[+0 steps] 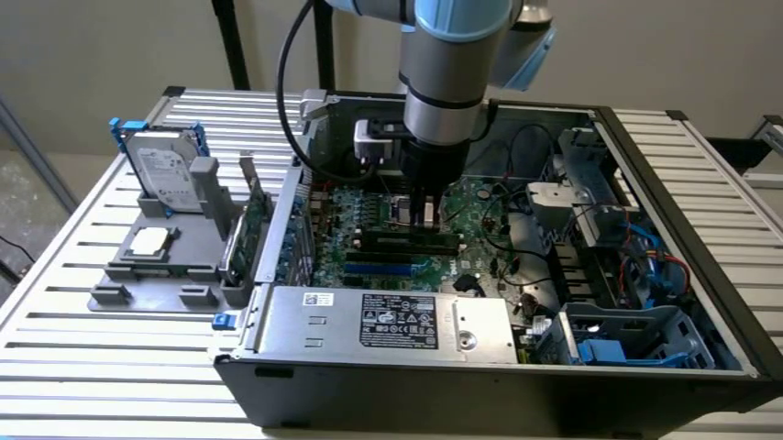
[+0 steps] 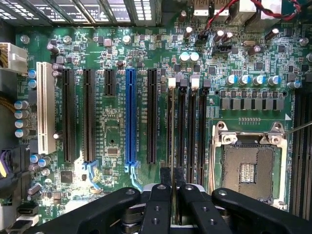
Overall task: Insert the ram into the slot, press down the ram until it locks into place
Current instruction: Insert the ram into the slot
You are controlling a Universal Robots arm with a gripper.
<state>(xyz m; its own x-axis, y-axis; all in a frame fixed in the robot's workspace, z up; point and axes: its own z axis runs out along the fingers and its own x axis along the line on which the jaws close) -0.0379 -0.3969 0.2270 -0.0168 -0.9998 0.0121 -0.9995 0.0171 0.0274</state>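
Pinching ram edge-on over slot, gripper seen via wrist cam.

Long black plastic memory slots: one end of each hidden behind the black gripper. Grey cylindrical robot arm: cut off at the frame edge.

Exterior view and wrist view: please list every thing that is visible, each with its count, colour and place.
computer case: one, black, open, on the white slatted table.
motherboard: one, green, inside the case.
power supply: one, silver, at the case's near side.
hard drive: one, silver, standing on the grey fixture, exterior view's left.
expansion card: one, green, upright on that fixture.
blue slot: one, blue, among black slots.
slot: one of four, black, parallel, white end clip.
ram: one, thin, edge-on, over the slot.
arm: one, silver and blue, above the case.
hand: one, black, shut on the ram.
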